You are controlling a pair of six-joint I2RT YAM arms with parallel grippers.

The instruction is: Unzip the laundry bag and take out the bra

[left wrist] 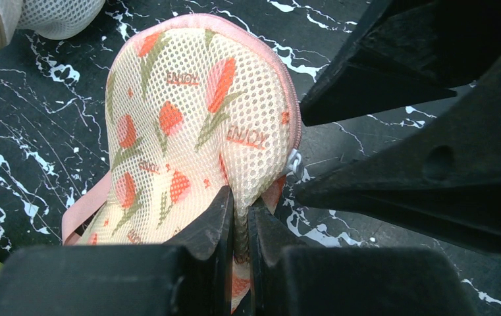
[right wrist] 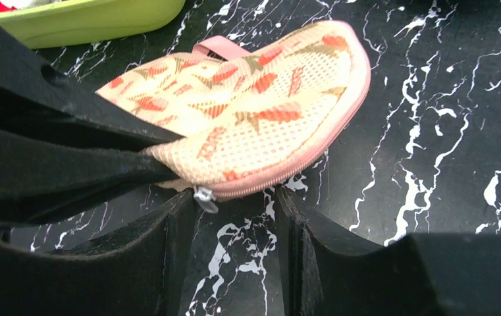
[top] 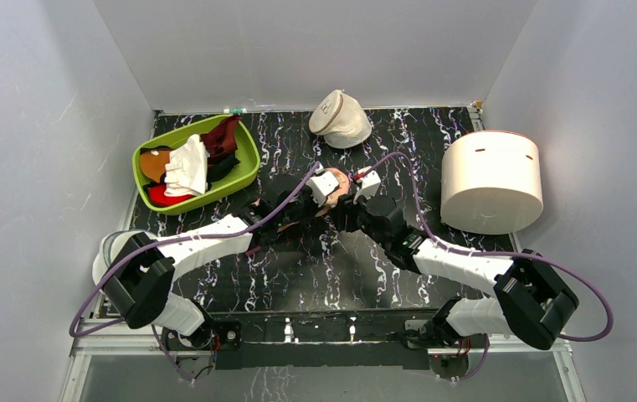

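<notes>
L gripper (left wrist: 239, 205) is pinching the bag (left wrist: 188, 112) at its mesh edge, jaws closed on it. R gripper (right wrist: 234, 204) is hovering w/ jaws apart, straddling the bag's zipped rim, zip pull (right wrist: 205, 196) just beside one finger. Bag is held up above mid-table (right wrist: 432, 131), near green tray (top: 252, 159).

From above, the laundry bag (top: 342, 186) is mostly covered.
</notes>
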